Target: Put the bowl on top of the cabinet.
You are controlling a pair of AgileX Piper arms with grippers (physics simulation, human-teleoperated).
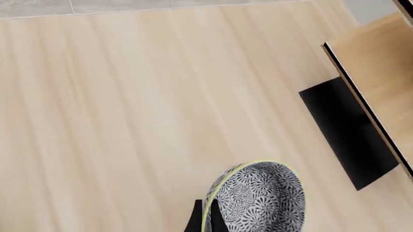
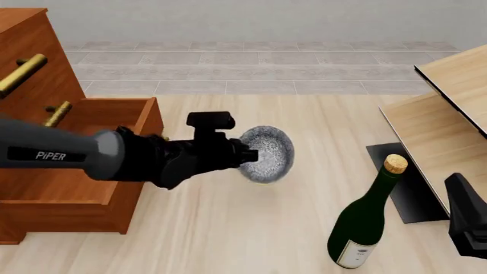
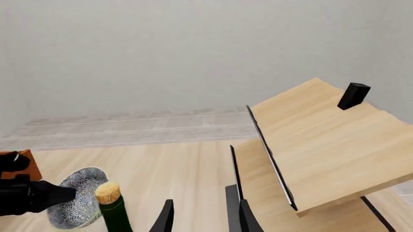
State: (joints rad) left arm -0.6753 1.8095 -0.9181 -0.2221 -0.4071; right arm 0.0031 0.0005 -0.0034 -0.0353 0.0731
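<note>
The speckled grey-white bowl [image 2: 268,154] hangs above the table, tipped on its side with its opening facing right. My left gripper [image 2: 250,155] is shut on its rim. In the left wrist view the bowl [image 1: 259,197] fills the lower middle, its rim pinched between the dark fingers [image 1: 195,221]. The reddish-brown cabinet [image 2: 45,63] stands at the far left with a drawer [image 2: 114,114] pulled open; its top is cut off by the frame. My right gripper [image 3: 200,218] is open and holds nothing, low at the right near the bottle.
A dark green corked bottle [image 2: 368,224] stands upright at the front right, close to my right arm [image 2: 466,220]. Pale light-wood furniture with black edging [image 2: 457,108] takes up the right side. A tiled floor lies beyond the table.
</note>
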